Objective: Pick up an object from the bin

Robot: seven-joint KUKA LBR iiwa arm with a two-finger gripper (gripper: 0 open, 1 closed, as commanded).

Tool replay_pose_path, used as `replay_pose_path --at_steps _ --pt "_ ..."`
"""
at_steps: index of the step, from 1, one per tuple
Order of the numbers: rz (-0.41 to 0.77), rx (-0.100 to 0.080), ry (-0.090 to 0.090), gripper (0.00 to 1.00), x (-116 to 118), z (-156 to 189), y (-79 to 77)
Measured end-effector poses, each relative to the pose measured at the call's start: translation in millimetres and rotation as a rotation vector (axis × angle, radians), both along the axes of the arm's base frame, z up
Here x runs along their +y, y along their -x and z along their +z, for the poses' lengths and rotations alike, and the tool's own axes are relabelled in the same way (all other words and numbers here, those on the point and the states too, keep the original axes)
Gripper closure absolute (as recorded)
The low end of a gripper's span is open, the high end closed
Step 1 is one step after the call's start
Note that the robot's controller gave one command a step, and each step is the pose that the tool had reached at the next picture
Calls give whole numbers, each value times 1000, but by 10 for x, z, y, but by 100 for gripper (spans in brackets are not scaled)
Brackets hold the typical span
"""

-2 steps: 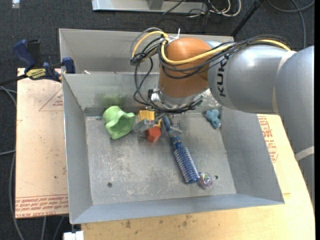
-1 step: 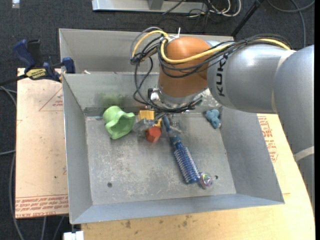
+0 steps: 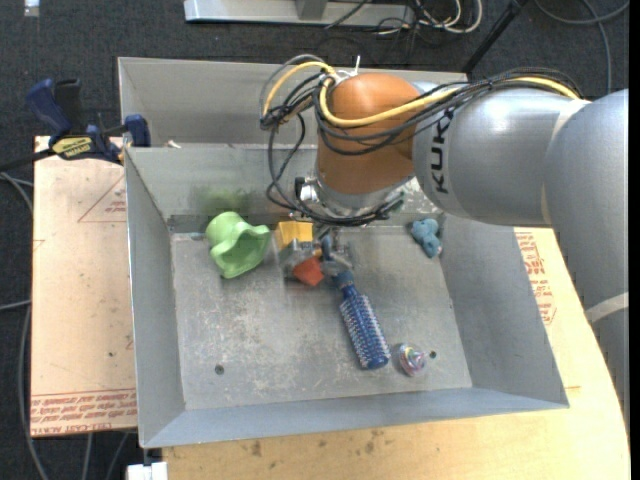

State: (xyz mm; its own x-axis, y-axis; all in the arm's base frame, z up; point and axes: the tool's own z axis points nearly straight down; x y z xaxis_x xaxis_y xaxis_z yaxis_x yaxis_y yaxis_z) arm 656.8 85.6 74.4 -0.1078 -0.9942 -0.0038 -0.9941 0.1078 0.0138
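Note:
My gripper (image 3: pixel 322 251) hangs below the orange wrist cover, down near the bin floor in the back middle. Right under it lie a small yellow block (image 3: pixel 294 233) and a red-orange piece (image 3: pixel 308 273), tight against the fingers. A blue bristled brush (image 3: pixel 361 326) runs from beside the gripper toward the front right. A green cup-shaped thing (image 3: pixel 236 243) lies just left of the yellow block.
A small light-blue figure (image 3: pixel 428 235) rests by the right wall at the back. A little round purple-and-gold thing (image 3: pixel 410 359) sits near the front right, past the brush's end. The arm covers the bin's back right.

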Motion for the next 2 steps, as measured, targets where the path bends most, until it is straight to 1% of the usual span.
replay_pose_path --at_steps 1,2 --pt "-2 -19 0 100 15 317 -10" --pt "-6 -21 1 100 28 728 -26"
